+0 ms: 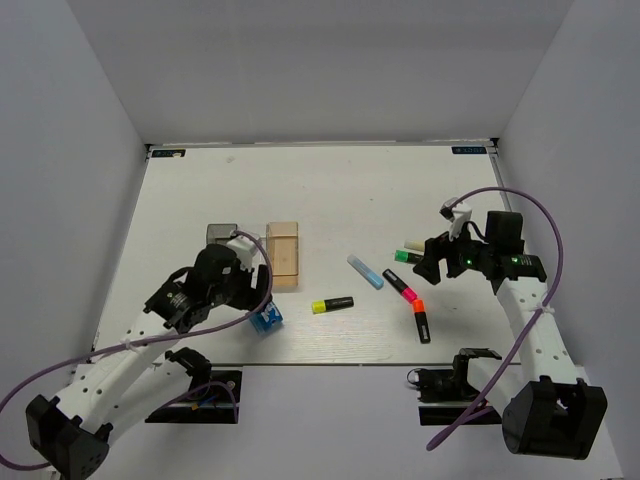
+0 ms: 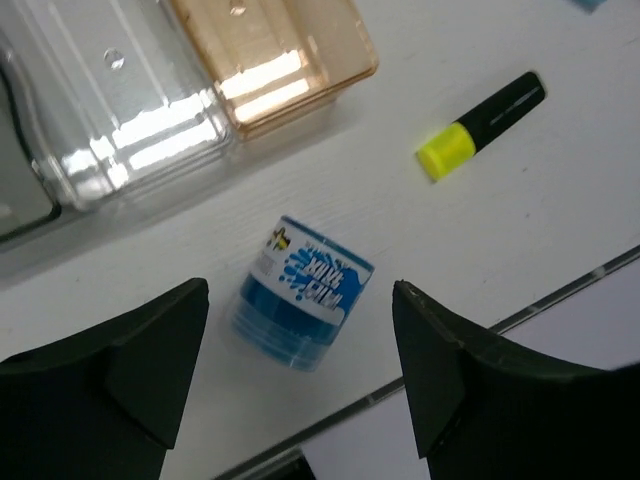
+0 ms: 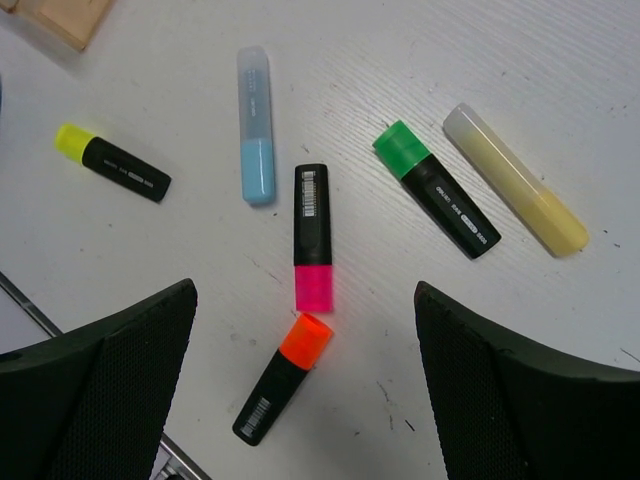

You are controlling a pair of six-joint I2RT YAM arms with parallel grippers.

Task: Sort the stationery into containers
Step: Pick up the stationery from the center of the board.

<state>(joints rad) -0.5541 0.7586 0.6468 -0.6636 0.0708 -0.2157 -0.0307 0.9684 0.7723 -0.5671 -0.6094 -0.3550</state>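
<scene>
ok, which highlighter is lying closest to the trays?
The yellow-ended highlighter, alone just right of the tan tray. The pink-ended, orange-ended and green-ended ones lie clustered farther right, past the light-blue marker.

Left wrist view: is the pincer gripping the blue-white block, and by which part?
Nothing is held. The left pincer is open, its fingers either side of the blue-white block, which lies on the table touching neither.

The small blue-white patterned block has bare white tabletop on both flanks, inside the left pincer's spread fingers. The clear plastic tray and pale tan tray wall off its far side. Under the right pincer, the pink-ended black highlighter and orange-ended black highlighter lie almost tip to tip, crowding each other.
</scene>
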